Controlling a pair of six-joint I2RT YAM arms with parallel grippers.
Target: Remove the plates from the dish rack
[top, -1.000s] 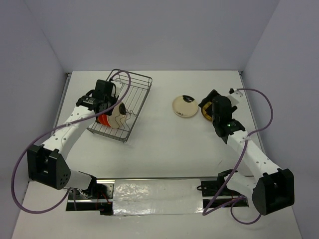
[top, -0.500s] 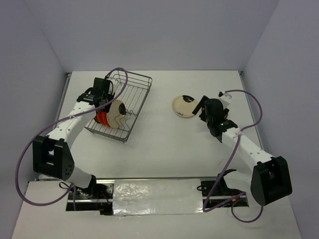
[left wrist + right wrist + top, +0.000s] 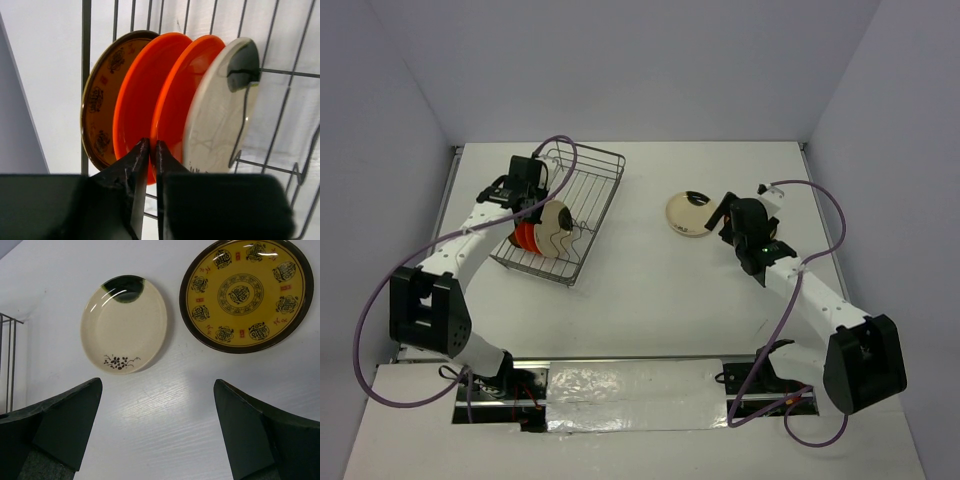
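The white table (image 3: 650, 290) carries the wire dish rack (image 3: 585, 190), a cream plate (image 3: 691, 215) and, beside it, a mustard-gold plate (image 3: 246, 294)

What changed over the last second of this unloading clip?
The right hand, open, shifted left above the mustard plate as its arm swung inward. The left hand edged slightly back over the dish rack, apparently pinching an orange plate by its rim. The cream plate stayed put.

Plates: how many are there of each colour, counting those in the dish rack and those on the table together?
Orange-red plates: 2, both in the dish rack
Cream plates: 2, one in the rack, one on the table
Mustard-gold plates: 2, one in the rack, one on the table
Total: 6
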